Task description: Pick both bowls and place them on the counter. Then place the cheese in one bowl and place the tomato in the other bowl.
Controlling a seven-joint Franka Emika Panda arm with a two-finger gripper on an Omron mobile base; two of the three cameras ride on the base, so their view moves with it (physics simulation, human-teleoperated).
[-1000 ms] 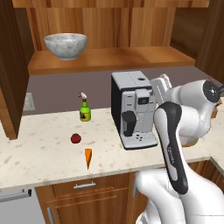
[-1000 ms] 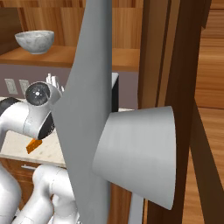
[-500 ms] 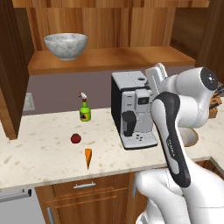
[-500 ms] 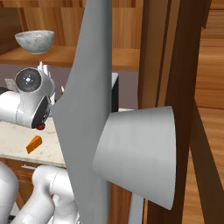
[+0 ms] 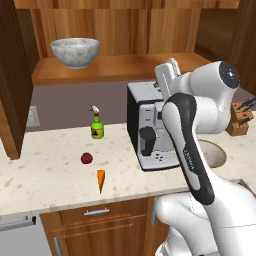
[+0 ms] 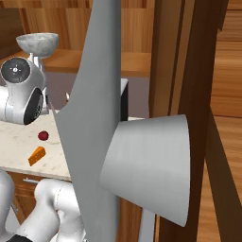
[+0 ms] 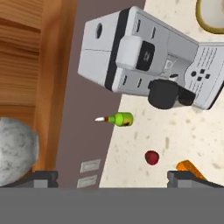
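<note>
Upright on the wooden shelf (image 5: 125,70), the marbled bowl (image 5: 75,52) is seen mouth up. On the table (image 5: 45,175) the cheese (image 5: 100,180) is laid lengthwise, tip toward the front edge, just beside the tomato (image 5: 86,158). A green bottle (image 5: 97,126) and coffee machine (image 5: 150,127) are stood behind. The hand (image 7: 113,177) is held apart, empty.

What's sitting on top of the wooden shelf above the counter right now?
The grey-white marbled bowl stands on the wooden shelf, toward its left end. The robot arm hides the shelf's right part, so anything there can't be seen.
</note>
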